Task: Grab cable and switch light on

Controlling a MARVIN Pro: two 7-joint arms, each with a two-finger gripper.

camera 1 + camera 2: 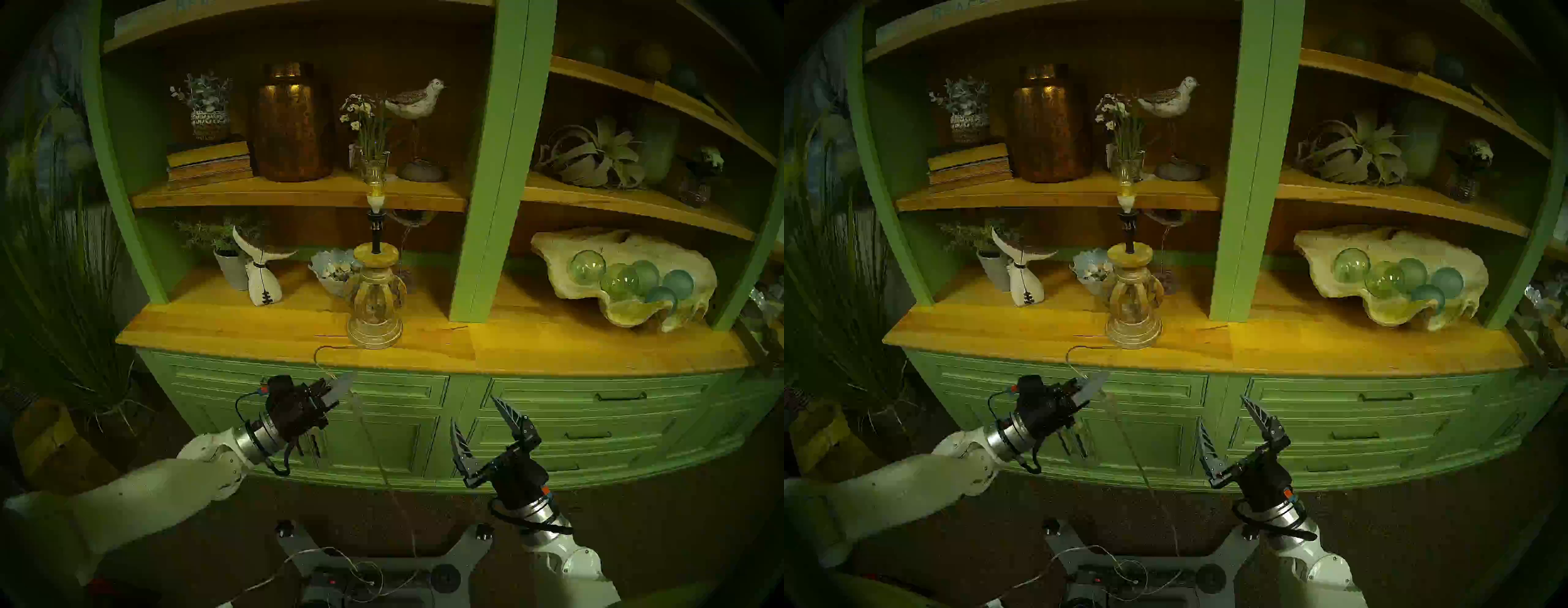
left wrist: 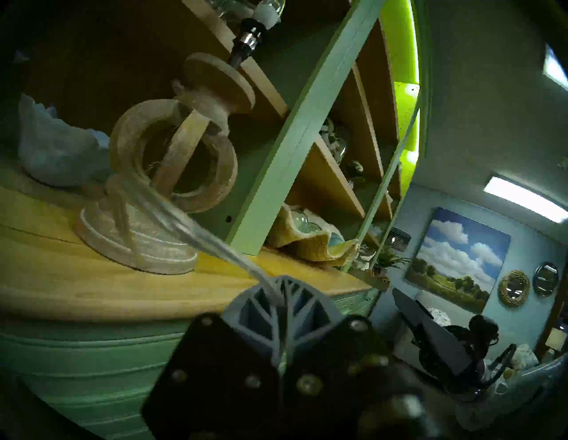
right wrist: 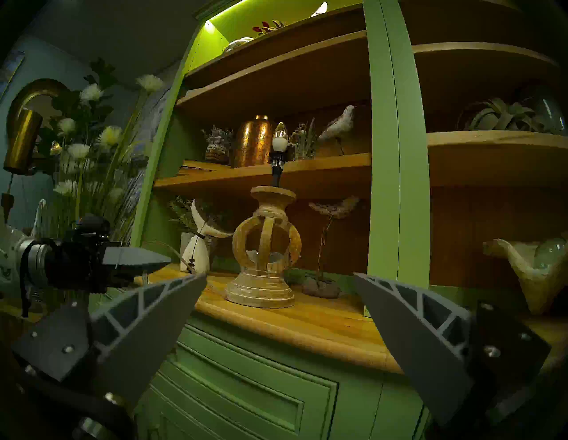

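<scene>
The light is a small candle-shaped bulb on a black stem above a carved beige lamp base standing on the wooden counter; it shows no strong glow. The thin clear cable leaves the base, loops over the counter edge and drops to the floor. My left gripper is shut on the cable just below the counter edge. A thicker clear piece hangs on the cable just beyond its tips. My right gripper stands open and empty, lower right of it.
A shell-shaped bowl of green glass balls sits on the counter's right. A white whale-tail figure and a small blue bowl stand left of the lamp. A green post divides the shelves. Drawers are below, a grass plant left.
</scene>
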